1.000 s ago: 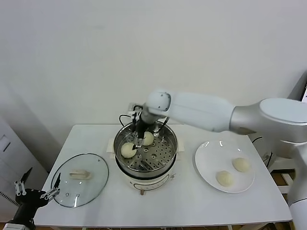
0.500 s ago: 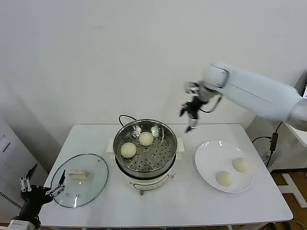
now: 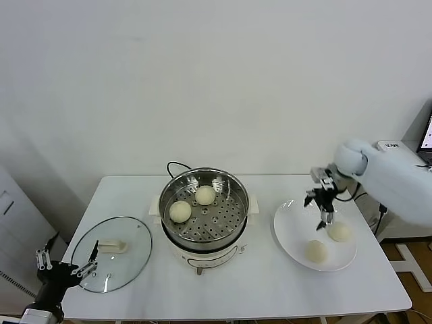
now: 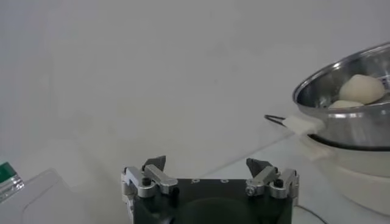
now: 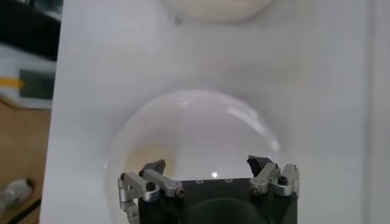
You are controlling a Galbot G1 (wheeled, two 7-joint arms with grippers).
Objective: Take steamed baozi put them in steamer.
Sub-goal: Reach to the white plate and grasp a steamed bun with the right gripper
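Shiny perforated steel, the round steamer (image 3: pixel 205 210) sits mid-table holding two smooth cream baozi (image 3: pixel 180 211) at its ten and twelve o'clock. At its three o'clock, the flat white plate (image 3: pixel 287 236) bears two more. The right gripper (image 3: pixel 322 206), jaws spread and empty, hangs above them. The left gripper (image 3: pixel 66 266) is parked open at eight o'clock.

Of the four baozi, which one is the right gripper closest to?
The plate's rear baozi, nearer the table's right edge. The open right gripper hangs just above it; the other plate bun lies nearer the front, and two sit in the steamer.
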